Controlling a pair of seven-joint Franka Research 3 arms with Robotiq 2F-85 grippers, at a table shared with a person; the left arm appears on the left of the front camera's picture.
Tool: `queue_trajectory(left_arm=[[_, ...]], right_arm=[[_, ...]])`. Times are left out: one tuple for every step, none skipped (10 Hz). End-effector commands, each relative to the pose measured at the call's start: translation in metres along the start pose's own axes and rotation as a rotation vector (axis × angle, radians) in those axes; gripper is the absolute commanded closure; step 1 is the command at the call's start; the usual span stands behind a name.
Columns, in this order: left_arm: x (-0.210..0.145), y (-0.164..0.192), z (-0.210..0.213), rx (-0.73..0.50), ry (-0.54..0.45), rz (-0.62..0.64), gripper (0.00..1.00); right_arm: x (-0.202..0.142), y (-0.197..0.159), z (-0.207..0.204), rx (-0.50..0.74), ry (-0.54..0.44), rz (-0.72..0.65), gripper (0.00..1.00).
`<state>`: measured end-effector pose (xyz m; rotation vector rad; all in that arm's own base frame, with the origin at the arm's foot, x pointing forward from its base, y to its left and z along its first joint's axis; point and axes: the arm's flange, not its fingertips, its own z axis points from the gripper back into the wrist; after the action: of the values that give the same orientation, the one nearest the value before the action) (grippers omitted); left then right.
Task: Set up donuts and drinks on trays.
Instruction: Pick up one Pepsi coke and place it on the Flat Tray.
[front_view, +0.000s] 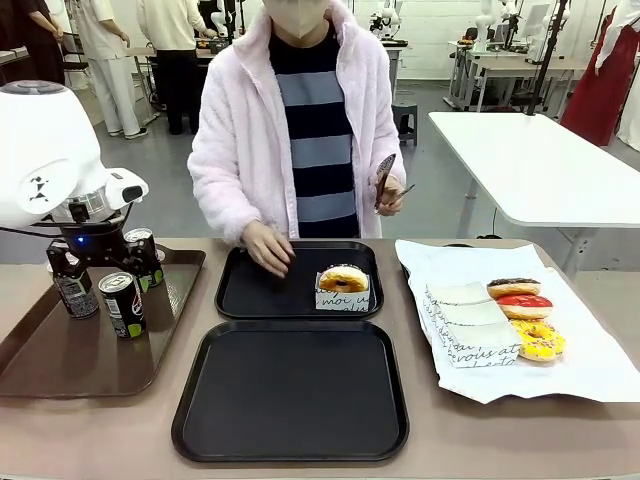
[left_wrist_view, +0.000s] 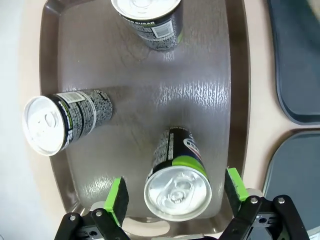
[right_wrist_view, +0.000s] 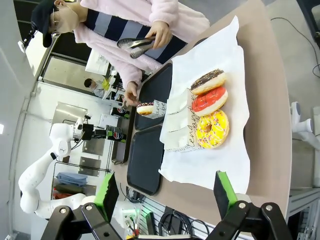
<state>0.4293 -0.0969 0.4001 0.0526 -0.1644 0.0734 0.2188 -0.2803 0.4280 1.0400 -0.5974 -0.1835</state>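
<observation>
L gripper (left_wrist_view: 176, 191), jaws wide, straddles a can (left_wrist_view: 177, 172) on brown tray (left_wrist_view: 210, 100) at left; R gripper (right_wrist_view: 165, 189), also wide, hangs near white paper (right_wrist_view: 210, 165) w/ 3 donuts (right_wrist_view: 212, 102) at right, glazed donut (front_view: 343, 278) on far black tray (front_view: 260, 292).

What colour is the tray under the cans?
The tray is brown; front view shows it best.

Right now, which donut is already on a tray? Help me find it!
On the table, find the far black tray, in front of the person. At its right near corner sits the glazed donut in a white sleeve; the other donuts lie on white paper.
</observation>
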Motion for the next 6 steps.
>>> queue_trajectory(left_arm=[[0.0130, 0.0033, -0.0100, 0.025, -0.019, 0.023, 0.00], [0.0139, 0.0054, -0.0117, 0.013, -0.012, 0.015, 0.00], [0.0159, 0.0080, -0.0114, -0.004, -0.008, 0.011, 0.00], [0.0159, 0.0080, -0.0109, -0.006, -0.004, 0.011, 0.36], [0.0150, 0.0075, -0.0095, -0.006, 0.017, 0.016, 0.56], [0.0145, 0.0078, -0.0076, -0.007, 0.031, 0.021, 0.93]], right_arm=[[0.0024, -0.0002, 0.0008, 0.020, -0.016, 0.017, 0.00], [0.0024, -0.0002, 0.0008, 0.020, -0.016, 0.017, 0.00], [0.0024, -0.0002, 0.0008, 0.020, -0.016, 0.017, 0.00], [0.0024, -0.0002, 0.0008, 0.020, -0.016, 0.017, 0.00], [0.0024, -0.0002, 0.0008, 0.020, -0.016, 0.017, 0.00], [0.0024, -0.0002, 0.0008, 0.020, -0.016, 0.017, 0.00]])
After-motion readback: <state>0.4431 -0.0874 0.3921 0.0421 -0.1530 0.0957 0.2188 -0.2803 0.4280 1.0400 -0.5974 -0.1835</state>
